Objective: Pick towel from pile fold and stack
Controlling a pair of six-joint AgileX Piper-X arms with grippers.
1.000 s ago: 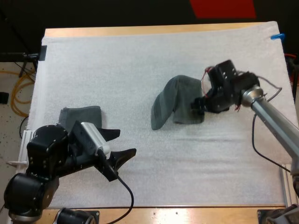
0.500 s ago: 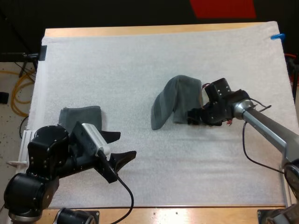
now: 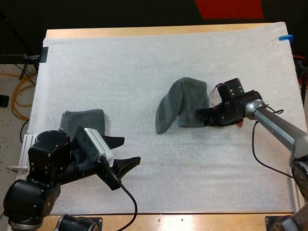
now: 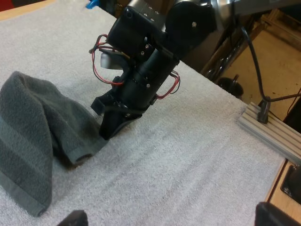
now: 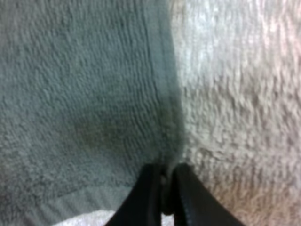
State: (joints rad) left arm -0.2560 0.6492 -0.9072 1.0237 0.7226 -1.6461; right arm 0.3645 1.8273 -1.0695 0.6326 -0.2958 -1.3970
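A crumpled dark grey-green towel point(image 3: 179, 109) lies humped in the middle of the white mat point(image 3: 144, 62). My right gripper point(image 3: 199, 113) is low at the towel's near right corner, its fingers shut with the hem pinched between them. The right wrist view has the towel point(image 5: 80, 94) spread out, its hem running into my right gripper point(image 5: 164, 188). From the left wrist I see the towel point(image 4: 28, 136) with my right gripper point(image 4: 106, 133) at its corner. My left gripper point(image 3: 129, 149) stands open above the mat near the front left, holding nothing.
A folded grey-green towel point(image 3: 85, 119) lies on the mat just behind my left arm. The mat's far edge meets the wooden table strip point(image 3: 144, 32). An aluminium rail point(image 4: 270, 127) runs along the table's right side.
My right gripper has dropped from above the towel to the mat at its right corner and closed on the hem. The left arm has not moved.
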